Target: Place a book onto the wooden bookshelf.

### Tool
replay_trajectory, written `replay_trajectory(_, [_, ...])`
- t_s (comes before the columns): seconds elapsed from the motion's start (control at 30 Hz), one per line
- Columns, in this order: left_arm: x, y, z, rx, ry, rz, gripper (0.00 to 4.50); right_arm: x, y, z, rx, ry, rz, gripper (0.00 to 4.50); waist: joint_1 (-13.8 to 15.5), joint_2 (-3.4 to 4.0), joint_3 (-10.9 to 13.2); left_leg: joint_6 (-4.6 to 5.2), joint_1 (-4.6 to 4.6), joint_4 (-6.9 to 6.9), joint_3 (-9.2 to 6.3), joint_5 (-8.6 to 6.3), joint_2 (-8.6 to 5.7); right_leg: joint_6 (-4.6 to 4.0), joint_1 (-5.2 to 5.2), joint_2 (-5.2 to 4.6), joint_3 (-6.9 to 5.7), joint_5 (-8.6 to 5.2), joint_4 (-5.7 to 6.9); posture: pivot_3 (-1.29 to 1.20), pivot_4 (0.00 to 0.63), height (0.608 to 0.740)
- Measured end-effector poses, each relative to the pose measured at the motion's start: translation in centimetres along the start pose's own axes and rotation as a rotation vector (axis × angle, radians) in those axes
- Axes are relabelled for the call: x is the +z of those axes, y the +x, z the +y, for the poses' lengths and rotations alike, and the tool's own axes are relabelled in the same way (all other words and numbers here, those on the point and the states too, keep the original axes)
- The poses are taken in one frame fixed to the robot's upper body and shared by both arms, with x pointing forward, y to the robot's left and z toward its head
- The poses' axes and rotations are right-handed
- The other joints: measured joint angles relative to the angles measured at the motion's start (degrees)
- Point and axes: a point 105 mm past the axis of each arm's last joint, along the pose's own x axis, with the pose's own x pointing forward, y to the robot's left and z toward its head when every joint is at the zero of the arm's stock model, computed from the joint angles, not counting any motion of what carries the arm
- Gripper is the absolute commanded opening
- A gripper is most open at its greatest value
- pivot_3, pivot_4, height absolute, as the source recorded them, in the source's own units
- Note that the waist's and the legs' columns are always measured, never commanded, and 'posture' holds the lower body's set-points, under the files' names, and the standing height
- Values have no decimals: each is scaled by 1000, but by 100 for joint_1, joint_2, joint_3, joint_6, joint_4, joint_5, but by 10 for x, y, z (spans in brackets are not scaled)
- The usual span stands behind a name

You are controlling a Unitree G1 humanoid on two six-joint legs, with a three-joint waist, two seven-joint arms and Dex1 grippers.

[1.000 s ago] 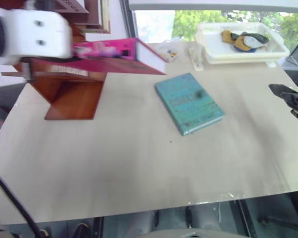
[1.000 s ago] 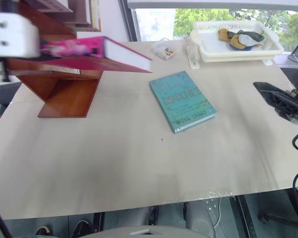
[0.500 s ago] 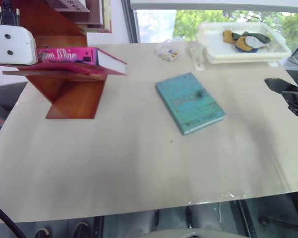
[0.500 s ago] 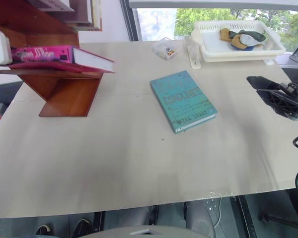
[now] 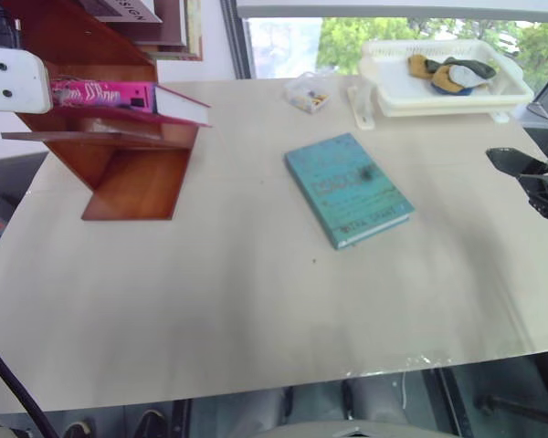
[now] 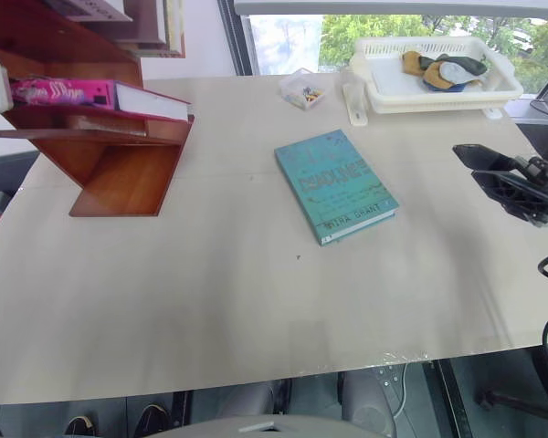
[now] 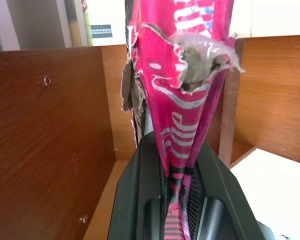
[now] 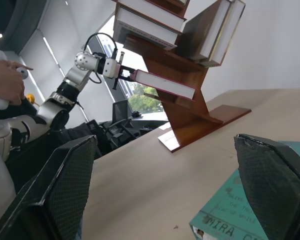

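My left gripper (image 7: 177,160) is shut on the spine end of the magenta-pink book (image 5: 110,94), its black fingers (image 7: 140,180) clamping the crumpled cover. The book lies roughly level over a lower board of the reddish-brown wooden bookshelf (image 5: 132,173) at the table's far left, its white page edges facing right. Whether it rests on the board I cannot tell. The right wrist view shows the same grip from the side, with the book (image 8: 165,84) poking into the bookshelf (image 8: 190,115). My right gripper (image 6: 493,169) hovers open and empty at the table's right edge.
A teal-green book (image 5: 347,187) lies flat mid-table. A white tray (image 5: 447,99) with cloths stands at the back right, a small clear box (image 5: 309,93) beside it. Other books fill the upper shelf boards (image 8: 150,25). A person's hand (image 8: 5,80) holds a controller off to the side.
My left gripper has carried the pink book leftward, deeper into the bookshelf, so it overhangs the board far less. The right gripper has hardly moved.
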Motion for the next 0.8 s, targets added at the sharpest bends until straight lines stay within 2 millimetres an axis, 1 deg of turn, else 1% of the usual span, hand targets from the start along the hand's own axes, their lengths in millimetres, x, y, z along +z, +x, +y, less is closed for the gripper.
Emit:
replay_trajectory(0.1, [-10, 2, -6, -10, -20, 2, 32, 0, -2, 0, -4, -4, -4, 4500, -4, -1, -1, 0, 0, 1, 0, 0, -5, 0, 0, -18, -4, 0, 0, 0, 150, 740])
replay_trajectory(0.27, [-20, 2, -11, -13, -33, 20, 32, 3, -5, 3, -12, -27, -16, 4500, 3, -2, -1, 1, -2, 2, -6, 0, -15, 0, 0, -26, -13, 0, 3, 0, 150, 740])
replay_trajectory(0.43, [-27, 1, -13, -13, -49, 31, 32, 2, -8, 4, -20, -31, -14, 4500, -1, -4, -3, 1, -2, 3, -9, 0, -16, 0, 0, -27, -16, 0, 5, 0, 150, 740])
replay_trajectory(0.63, [-30, 3, -14, -3, -47, 38, 32, 3, -10, 5, -28, -45, -23, 4500, -13, -5, -3, 1, 0, 3, -7, 0, -15, 0, 0, -27, -15, 0, 6, 0, 150, 740])
replay_trajectory(0.67, [-30, 5, -14, 1, -44, 41, 1081, 2, -11, 4, -31, -45, -21, 4500, -13, -5, -3, 1, -1, 3, -6, 0, -15, 0, 0, -27, -14, 0, 5, 0, 150, 740])
replay_trajectory(0.7, [-30, 6, -14, 4, -41, 44, 1298, 2, -10, 4, -32, -46, -21, 4500, -15, -5, -3, 1, -1, 3, -5, 1, -15, 0, 0, -27, -14, 0, 5, 0, 150, 740])
replay_trajectory(0.8, [-30, 7, -12, 8, -33, 56, 2752, 1, -11, 4, -35, -47, -19, 4500, -14, -5, -3, 1, -1, 5, -4, 0, -16, 0, 0, -27, -13, 0, 7, 0, 150, 740])
